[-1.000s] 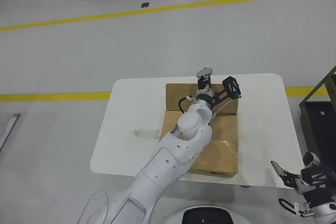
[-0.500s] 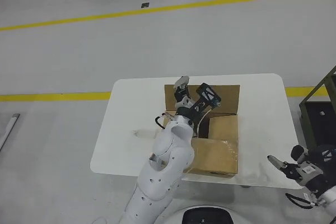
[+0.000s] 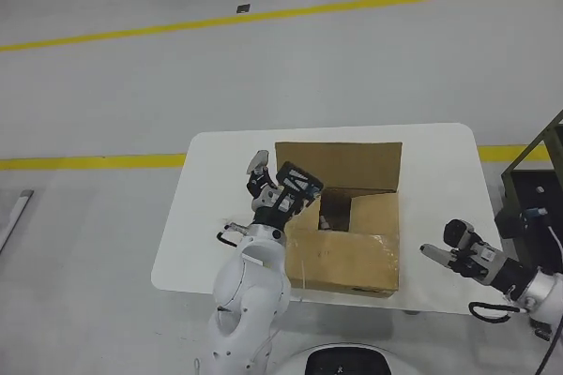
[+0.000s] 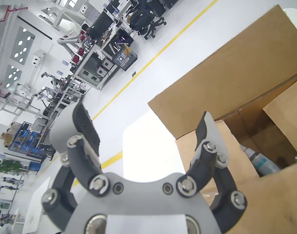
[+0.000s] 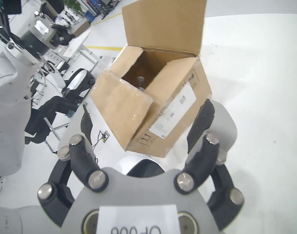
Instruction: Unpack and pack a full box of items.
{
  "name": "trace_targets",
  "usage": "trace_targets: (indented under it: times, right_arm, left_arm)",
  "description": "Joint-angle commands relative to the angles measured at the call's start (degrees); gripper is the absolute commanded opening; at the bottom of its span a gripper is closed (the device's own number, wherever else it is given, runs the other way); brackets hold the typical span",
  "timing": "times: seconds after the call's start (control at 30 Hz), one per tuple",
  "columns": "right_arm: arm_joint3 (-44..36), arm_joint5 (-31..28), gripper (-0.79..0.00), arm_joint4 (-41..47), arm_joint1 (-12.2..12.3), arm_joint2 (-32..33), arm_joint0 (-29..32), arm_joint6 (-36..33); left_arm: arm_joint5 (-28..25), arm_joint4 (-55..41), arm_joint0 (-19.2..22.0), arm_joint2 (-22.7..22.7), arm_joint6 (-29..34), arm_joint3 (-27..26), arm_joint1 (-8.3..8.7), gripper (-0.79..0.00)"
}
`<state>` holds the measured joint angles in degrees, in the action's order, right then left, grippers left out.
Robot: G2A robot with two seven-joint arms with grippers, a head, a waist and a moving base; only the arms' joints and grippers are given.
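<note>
The left gripper [image 3: 278, 176] sits just left of the middle in the top view, at the left edge of the brown cardboard box [image 3: 352, 248]. Its jaws are spread wide and hold nothing. One dark finger [image 4: 207, 132] is right by a side flap of the box, but I cannot tell if it touches.

The right gripper [image 3: 443, 242] is at the lower right, just past the box. Its jaws are wide open too, and empty.

The box stands in the middle of the white round-cornered table [image 3: 206, 206]. Its top is open, and the far flap stands up tall. Shiny clear tape covers the near flap. A white paper label [image 5: 174, 113] is stuck on one side wall, its print too small to read. Inside lies a white bottle with a blue-green band [image 4: 259, 163].
</note>
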<state>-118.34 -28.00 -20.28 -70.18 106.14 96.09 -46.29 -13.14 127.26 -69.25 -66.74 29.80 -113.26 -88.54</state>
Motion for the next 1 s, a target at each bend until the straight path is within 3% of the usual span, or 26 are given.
trace_targets:
  times: [0.0, 0.4, 0.63, 0.8, 0.97]
  right_arm:
    - [0.0, -0.1, 0.0, -0.4, 0.1, 0.0, -0.5, -0.1]
    - [0.1, 0.1, 0.0, 0.0, 0.1, -0.7, -0.4, 0.1]
    - [2.7, 2.3, 0.0, 7.4, 0.6, -1.8, -2.5, -0.8]
    - [5.7, 4.0, 0.0, 15.3, 1.3, -4.1, -5.6, -7.2]
    - [9.6, 6.0, 0.0, 13.3, 2.1, -7.2, -10.2, -14.0]
  left_arm:
    - [-0.3, 0.0, -1.2, -0.6, 0.0, -0.6, 0.15, 0.0]
    - [-0.3, 0.0, -1.2, -0.6, 0.0, -0.6, 0.15, 0.0]
    - [0.7, -0.3, -2.0, -1.9, -1.2, -0.3, 0.33, 0.0]
    - [2.5, -0.4, -2.8, -4.4, -0.1, -0.9, 0.52, 0.0]
    - [2.8, -0.3, -3.5, -5.6, 0.2, -1.3, 0.71, 0.0]
